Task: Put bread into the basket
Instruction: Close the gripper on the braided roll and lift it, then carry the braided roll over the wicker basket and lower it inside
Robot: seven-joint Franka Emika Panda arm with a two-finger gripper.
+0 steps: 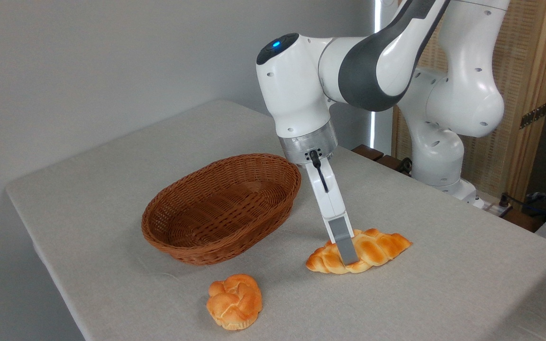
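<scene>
Grey cloth covers your surface (443,284). Claw (346,251) sits across the middle of the bread (377,248), its spread hidden. Bread lies right of the empty basket (221,208); probably light and firm, so grip mid-loaf.

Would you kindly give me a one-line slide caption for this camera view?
Franka gripper lowered onto the braided loaf, the empty wicker basket and a round bun nearby.

Bright, even, sharp; soft shadows, a glaring strip behind.
</scene>
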